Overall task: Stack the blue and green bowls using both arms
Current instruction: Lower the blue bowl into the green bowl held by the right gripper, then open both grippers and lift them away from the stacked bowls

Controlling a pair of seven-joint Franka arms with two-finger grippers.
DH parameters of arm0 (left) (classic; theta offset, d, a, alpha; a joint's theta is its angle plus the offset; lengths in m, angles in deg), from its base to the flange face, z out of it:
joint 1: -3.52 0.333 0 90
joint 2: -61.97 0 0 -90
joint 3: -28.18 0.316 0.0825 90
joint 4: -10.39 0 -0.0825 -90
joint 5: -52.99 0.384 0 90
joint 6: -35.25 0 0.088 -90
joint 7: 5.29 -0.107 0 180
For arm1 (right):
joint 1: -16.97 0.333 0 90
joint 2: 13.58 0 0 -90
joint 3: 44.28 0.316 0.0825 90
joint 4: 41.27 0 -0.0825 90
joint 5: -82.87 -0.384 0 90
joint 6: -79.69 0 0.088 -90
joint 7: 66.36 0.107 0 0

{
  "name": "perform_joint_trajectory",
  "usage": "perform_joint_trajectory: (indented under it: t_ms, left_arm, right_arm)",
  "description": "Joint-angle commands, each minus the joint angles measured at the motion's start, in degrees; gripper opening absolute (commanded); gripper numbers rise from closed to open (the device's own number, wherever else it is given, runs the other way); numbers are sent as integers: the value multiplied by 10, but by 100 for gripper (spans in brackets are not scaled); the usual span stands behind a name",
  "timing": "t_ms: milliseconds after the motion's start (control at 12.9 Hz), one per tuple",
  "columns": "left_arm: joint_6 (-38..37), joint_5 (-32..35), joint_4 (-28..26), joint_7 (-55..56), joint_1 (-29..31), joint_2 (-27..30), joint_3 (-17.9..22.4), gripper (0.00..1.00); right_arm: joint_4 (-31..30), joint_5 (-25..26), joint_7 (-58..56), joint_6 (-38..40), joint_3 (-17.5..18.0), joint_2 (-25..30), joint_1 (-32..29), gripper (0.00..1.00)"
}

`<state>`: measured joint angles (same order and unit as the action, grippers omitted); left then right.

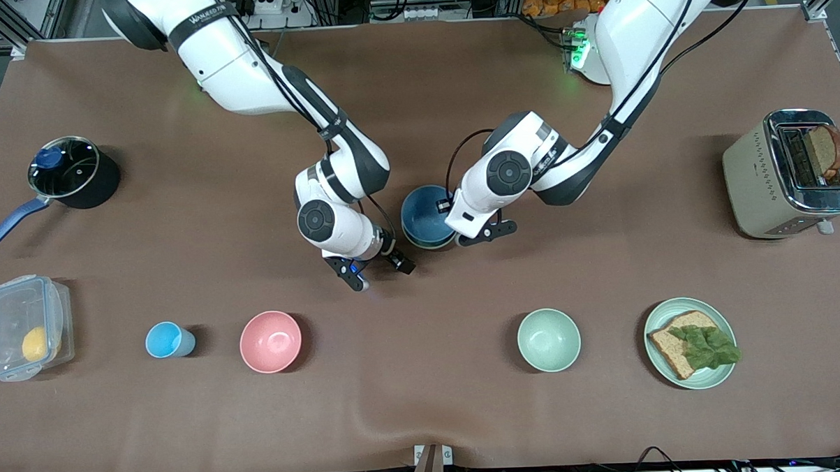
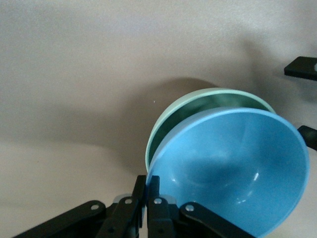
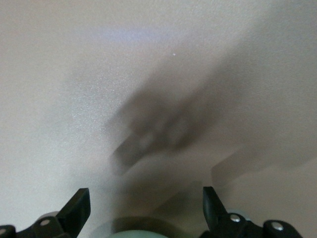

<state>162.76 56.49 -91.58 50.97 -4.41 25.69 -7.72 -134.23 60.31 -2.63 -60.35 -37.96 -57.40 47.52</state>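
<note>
The blue bowl [image 1: 422, 211] sits tilted inside the green bowl [image 1: 425, 245], whose rim just shows under it at mid-table. In the left wrist view the blue bowl [image 2: 233, 168] leans in the green bowl [image 2: 195, 99]. My left gripper [image 1: 452, 226] is shut on the blue bowl's rim, with one finger inside and one outside; it also shows in the left wrist view [image 2: 150, 186]. My right gripper [image 1: 376, 267] is open and empty, low over bare table beside the bowls; in the right wrist view [image 3: 145, 206] its fingers stand wide apart.
Nearer the front camera stand a lidded container [image 1: 3, 306] with a lemon, a light-blue cup [image 1: 166, 340], a pink bowl [image 1: 271, 341], a mint-green bowl [image 1: 549, 340] and a plate [image 1: 674, 306] with bread. A pot [image 1: 72, 171] and a toaster [image 1: 785, 174] stand at the table's ends.
</note>
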Motion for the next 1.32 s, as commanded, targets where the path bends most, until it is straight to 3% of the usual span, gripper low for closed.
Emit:
perform_joint_trajectory:
  t_ms: [0,622,699,777,855,1010,1244]
  left_arm:
    - [6,17,13,17,-7,-11,2,0]
    - [21,38,21,34,-8,-30,6,0]
    - [21,40,21,38,-8,-30,6,29]
    - [21,40,21,39,-7,-30,6,91]
    - [21,41,21,38,-5,-28,5,100]
    - [21,41,21,39,-1,-17,5,100]
    - [-16,41,20,38,29,62,5,100]
  right_arm:
    - [-4,-8,3,0,1,3,1,100]
    - [-3,-11,28,-3,3,3,6,100]
    - [-3,-11,28,-2,3,3,5,100]
    - [-3,-11,28,-1,4,3,4,100]
    - [-3,-11,28,3,3,6,6,100]
    - [-2,-10,27,3,3,6,6,100]
    - [-4,-6,5,13,2,16,-5,100]
